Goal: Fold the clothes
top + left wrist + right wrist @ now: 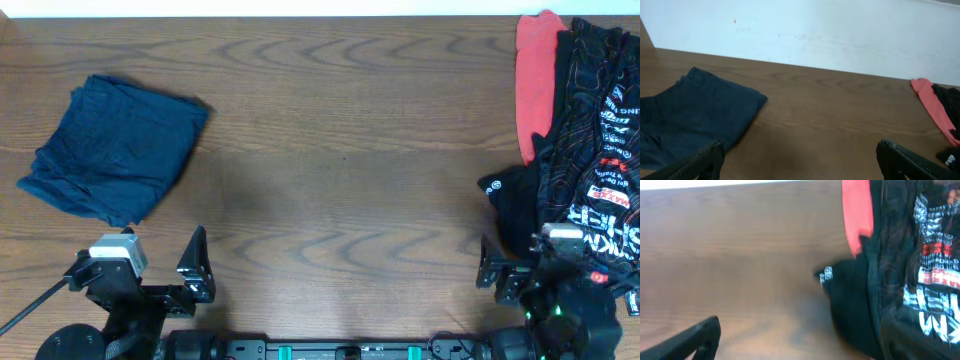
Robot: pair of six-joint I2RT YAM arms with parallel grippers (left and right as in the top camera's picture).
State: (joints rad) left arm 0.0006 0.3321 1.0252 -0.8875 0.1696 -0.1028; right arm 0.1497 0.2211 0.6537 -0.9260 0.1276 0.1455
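Observation:
A folded dark blue garment (pixel 110 148) lies at the table's left; it also shows in the left wrist view (pixel 690 117). A heap of black printed clothes (pixel 590 170) with a red garment (pixel 535 75) lies at the right edge, also in the right wrist view (pixel 910 275). My left gripper (pixel 195 270) is open and empty near the front edge, right of the blue garment; its fingers show in the left wrist view (pixel 800 162). My right gripper (pixel 500 272) is open at the front right, its right finger well above the black heap (pixel 800 340).
The brown wooden table (pixel 340 150) lies bare between the two piles. A white wall (pixel 815 30) runs behind the table's far edge. The arm bases stand along the front edge.

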